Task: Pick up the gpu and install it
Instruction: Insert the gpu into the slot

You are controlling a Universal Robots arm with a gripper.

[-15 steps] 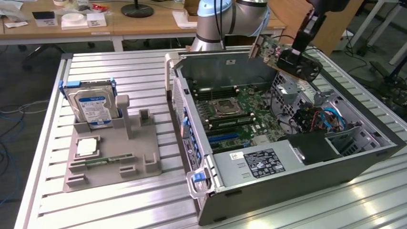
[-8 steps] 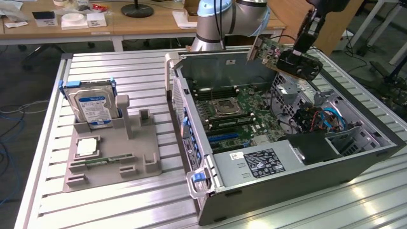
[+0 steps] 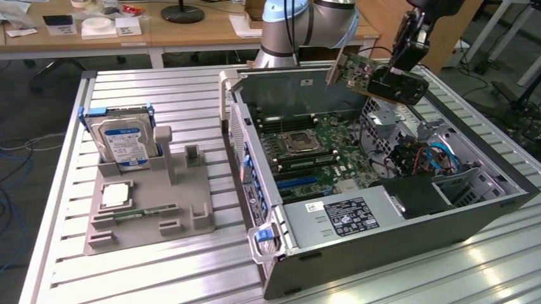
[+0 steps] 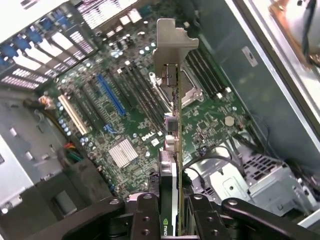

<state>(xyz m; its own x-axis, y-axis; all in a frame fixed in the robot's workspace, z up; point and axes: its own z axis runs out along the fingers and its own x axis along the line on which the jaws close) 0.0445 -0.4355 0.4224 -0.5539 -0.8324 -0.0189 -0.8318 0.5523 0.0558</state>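
**GPU HELD OVER THE OPEN CASE**

The gripper hangs above the far end of the open computer case. Its fingers are pinching the gpu by one end. The card is in the air, tilted, and clear of the motherboard. In the wrist view the card is seen edge-on. Its pale bracket sits at the end away from the fingers, with the board beneath it.

Components below the card:
- a blue expansion slot;
- the processor socket;
- a silver heatsink.

Items crowding the case interior:
- a perforated metal cage just below the gripper;
- blue cables toward the exterior view's right;
- the power supply at the near end.

On the slatted table, at the exterior view's left of the case, stands a grey fixture. It holds a hard drive upright, a processor chip lying flat and a green memory stick. All three are well apart from the gripper.
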